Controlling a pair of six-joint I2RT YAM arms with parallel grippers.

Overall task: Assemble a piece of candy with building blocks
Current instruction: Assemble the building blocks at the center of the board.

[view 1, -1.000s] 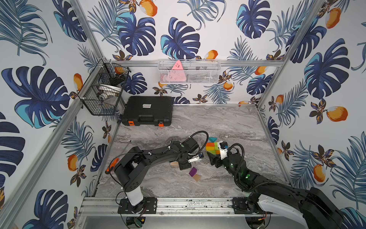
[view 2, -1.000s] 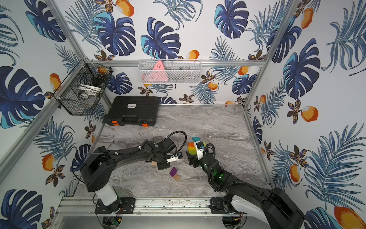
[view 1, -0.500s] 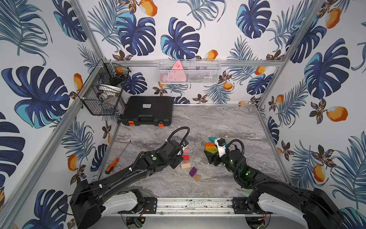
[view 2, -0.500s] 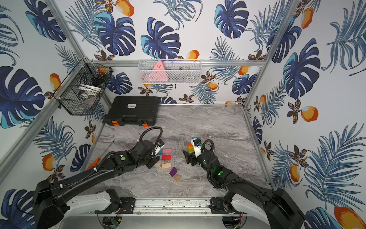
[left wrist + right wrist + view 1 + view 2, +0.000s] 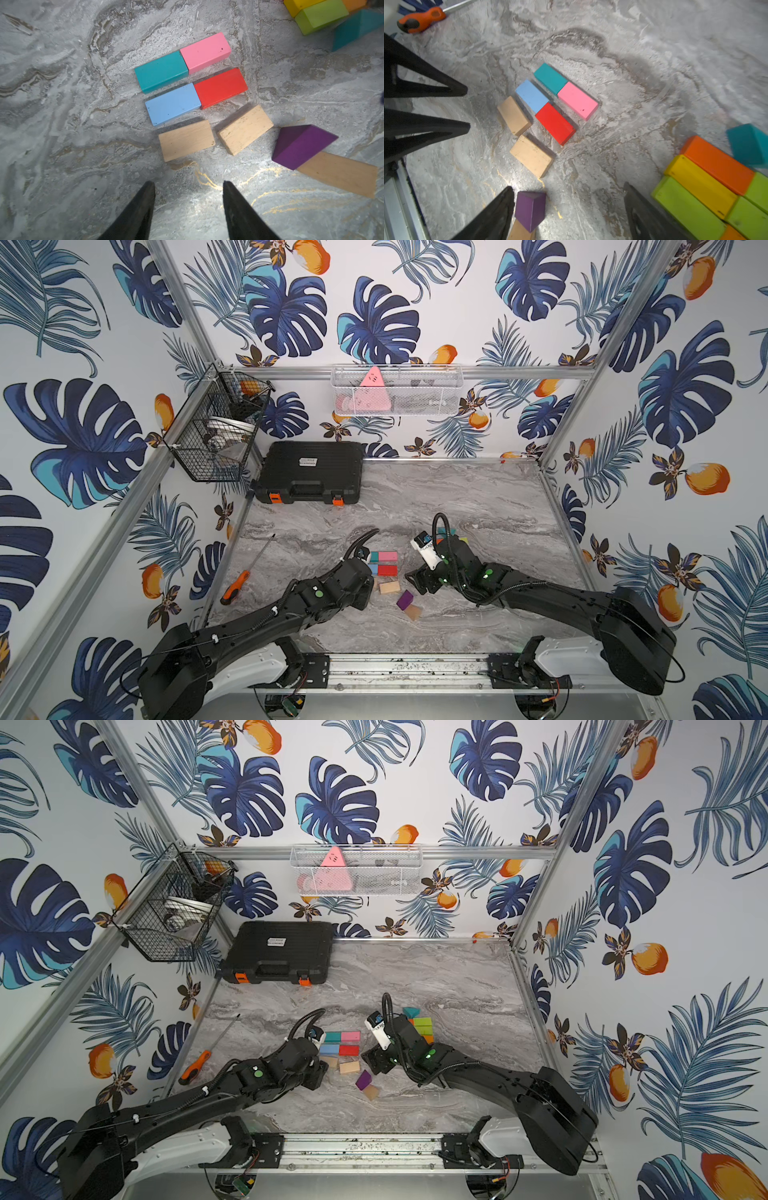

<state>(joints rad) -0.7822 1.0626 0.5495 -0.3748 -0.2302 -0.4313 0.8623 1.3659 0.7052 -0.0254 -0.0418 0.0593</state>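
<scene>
In a top view your right arm (image 5: pixel 457 1069) hides part of the green, yellow and orange blocks (image 5: pixel 423 1026) well apart from the purple triangle (image 5: pixel 363 1079), and in the right wrist view the plain wooden block (image 5: pixel 520 231) touching that triangle runs off the frame edge, as do those blocks.

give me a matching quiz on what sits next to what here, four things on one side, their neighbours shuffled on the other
1 pink block
2 red block
3 purple block
4 screwdriver

a end to end with the light blue block
b touching a plain wood block
c alone, off to the left of all the blocks
d end to end with the flat teal block

Pairs: 1-d, 2-a, 3-b, 4-c
</scene>
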